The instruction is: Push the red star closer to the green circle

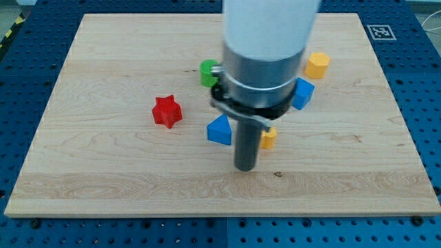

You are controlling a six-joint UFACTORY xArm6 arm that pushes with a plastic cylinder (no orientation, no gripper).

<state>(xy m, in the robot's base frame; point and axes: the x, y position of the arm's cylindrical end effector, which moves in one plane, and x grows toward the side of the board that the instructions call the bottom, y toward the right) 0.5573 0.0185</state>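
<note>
The red star lies left of the board's middle. The green circle lies up and to the right of it, partly hidden behind the arm. My tip rests on the board below the middle, to the right of the red star and well apart from it. It stands just right of a blue triangle and just left of a small yellow block.
A blue block and a yellow block lie at the upper right, beside the arm's body. The wooden board sits on a blue perforated table. A marker tag is at the top right corner.
</note>
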